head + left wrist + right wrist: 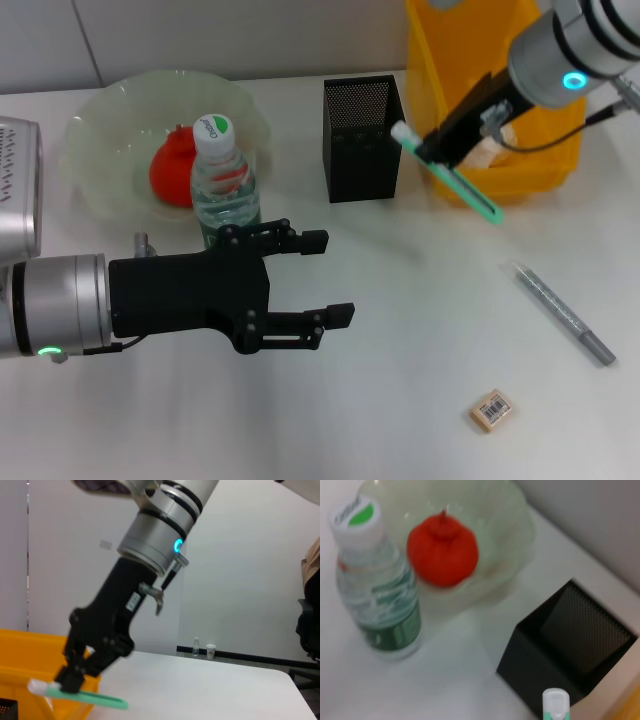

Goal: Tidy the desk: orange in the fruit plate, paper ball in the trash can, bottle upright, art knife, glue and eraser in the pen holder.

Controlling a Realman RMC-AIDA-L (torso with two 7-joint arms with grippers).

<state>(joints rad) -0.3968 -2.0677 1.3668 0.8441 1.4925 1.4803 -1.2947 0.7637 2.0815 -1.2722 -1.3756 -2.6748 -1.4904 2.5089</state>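
While my right jaws (432, 152) pinch the green art knife (455, 178), misalignment could miss the pen holder (362, 140); left jaws (325, 280) spread.

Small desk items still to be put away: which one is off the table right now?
The green art knife, shut in the right gripper beside the pen holder. The grey glue pen and eraser lie on the table.

One orange (172, 168) counted, one bottle (224, 185), one fruit plate (100, 125), one pen holder (362, 140), one trash can (450, 60), one eraser (491, 410), one grey pen (563, 313), one green-handled knife (450, 175).
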